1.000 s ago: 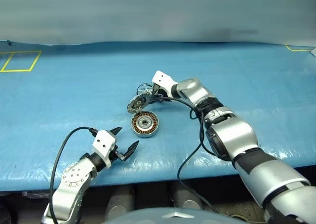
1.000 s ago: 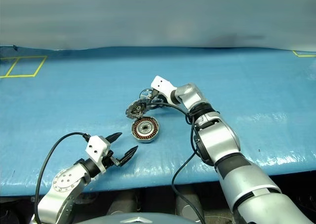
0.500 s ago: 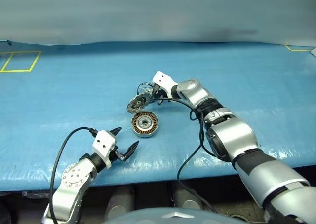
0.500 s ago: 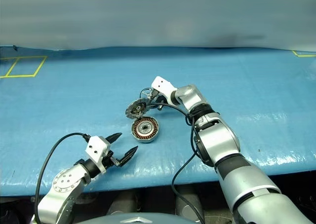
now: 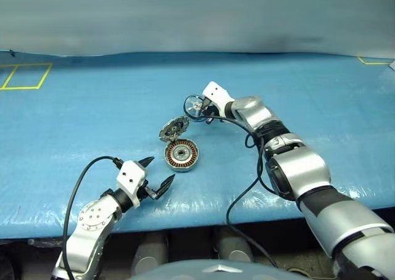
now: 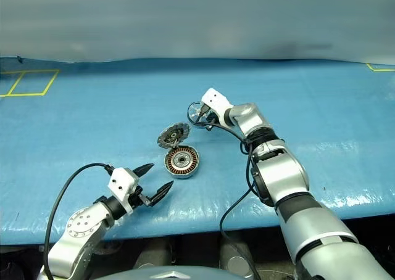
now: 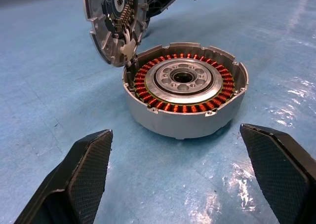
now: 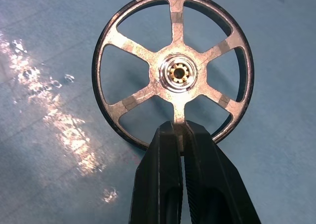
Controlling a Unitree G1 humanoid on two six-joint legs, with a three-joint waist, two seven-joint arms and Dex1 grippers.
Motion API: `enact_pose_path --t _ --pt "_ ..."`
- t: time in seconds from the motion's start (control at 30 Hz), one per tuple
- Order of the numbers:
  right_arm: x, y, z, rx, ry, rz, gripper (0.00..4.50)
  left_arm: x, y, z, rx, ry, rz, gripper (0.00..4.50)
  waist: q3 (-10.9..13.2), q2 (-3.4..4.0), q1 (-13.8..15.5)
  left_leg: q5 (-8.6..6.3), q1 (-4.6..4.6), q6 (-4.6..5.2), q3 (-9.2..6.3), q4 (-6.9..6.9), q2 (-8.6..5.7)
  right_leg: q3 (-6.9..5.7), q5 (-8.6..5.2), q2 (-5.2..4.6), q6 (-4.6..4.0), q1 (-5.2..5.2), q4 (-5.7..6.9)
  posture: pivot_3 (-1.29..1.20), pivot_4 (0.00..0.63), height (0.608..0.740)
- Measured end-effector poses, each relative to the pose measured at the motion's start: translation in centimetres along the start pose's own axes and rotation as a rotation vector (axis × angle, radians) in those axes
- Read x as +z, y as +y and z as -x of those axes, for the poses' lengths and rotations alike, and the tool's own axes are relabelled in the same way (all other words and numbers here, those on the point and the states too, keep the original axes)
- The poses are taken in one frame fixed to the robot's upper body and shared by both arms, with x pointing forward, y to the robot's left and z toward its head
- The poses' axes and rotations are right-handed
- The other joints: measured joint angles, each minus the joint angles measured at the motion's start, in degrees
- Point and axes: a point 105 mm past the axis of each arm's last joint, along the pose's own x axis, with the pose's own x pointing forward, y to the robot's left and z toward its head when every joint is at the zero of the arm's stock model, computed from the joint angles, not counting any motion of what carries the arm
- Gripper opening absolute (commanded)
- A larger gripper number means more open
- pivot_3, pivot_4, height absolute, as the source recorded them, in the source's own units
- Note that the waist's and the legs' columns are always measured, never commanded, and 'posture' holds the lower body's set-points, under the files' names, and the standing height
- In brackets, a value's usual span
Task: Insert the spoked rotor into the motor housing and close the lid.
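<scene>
One of each task part sits on the blue mat [image 5: 74, 126]: one housing, one lid, one rotor.

Nearest, in the lower left of the head view, the left gripper [image 5: 157, 175] stands spread wide with nothing between its fingers.

Just beyond it, at the frame's centre, the motor housing [image 5: 181, 155] lies flat and open. The left wrist view adds its ring of copper windings around a silver hub.

The lid [image 5: 173, 129] stands tilted up at the housing's far rim, toothed face showing.

Farthest, upper centre, the right gripper [image 5: 199, 107] is clamped on the spoked rotor [image 5: 194, 103]. The right wrist view shows six silvery spokes, and the fingers pinching the rim at one spoke's foot.
</scene>
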Motion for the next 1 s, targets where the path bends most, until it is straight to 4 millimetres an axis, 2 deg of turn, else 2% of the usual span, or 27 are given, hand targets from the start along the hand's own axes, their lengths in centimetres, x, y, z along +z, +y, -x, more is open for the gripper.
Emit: enact_pose_path --t 0.17,0.47,0.73,0.87,1.0 --pt "-1.7 -1.0 1.2 -0.021 0.080 0.050 0.04 0.5 0.0 -0.4 -0.023 -0.013 -0.012 4.50 0.00 0.00 0.01 0.00 0.00 0.00 0.03 0.00 0.00 0.01 0.00 0.00 0.02 -0.01 0.00 0.00 0.150 0.740" --pt "-3.2 -1.7 5.7 -0.038 0.148 0.156 0.04 0.1 -0.3 -0.8 -0.056 0.003 0.004 4.50 0.00 0.00 0.32 0.00 -0.02 0.01 0.04 0.01 0.00 0.02 -0.15 -0.04 0.29 0.00 -0.03 0.00 0.150 0.740" --pt "-4.9 0.5 9.5 0.076 0.232 0.261 0.04 0.0 -0.3 -1.0 -0.062 0.012 0.009 4.50 0.00 -0.01 0.54 0.00 -0.04 0.01 0.10 0.10 0.00 0.02 -0.28 -0.08 0.13 0.04 -0.08 0.00 0.150 0.740" --pt "-4.7 2.0 11.3 0.154 0.240 0.320 0.04 0.0 -0.3 -1.0 -0.065 0.016 0.012 4.50 0.01 -0.02 0.56 -0.01 -0.04 0.02 0.11 0.10 0.00 0.02 -0.29 -0.09 0.13 0.06 -0.12 0.00 0.150 0.740" --pt "-4.1 3.6 11.8 0.231 0.217 0.361 0.04 0.0 -0.4 -1.0 -0.071 0.017 0.015 4.50 0.02 -0.04 0.61 -0.01 -0.04 0.01 0.11 0.12 0.01 0.01 -0.29 -0.09 0.13 0.07 -0.13 0.00 0.150 0.740"
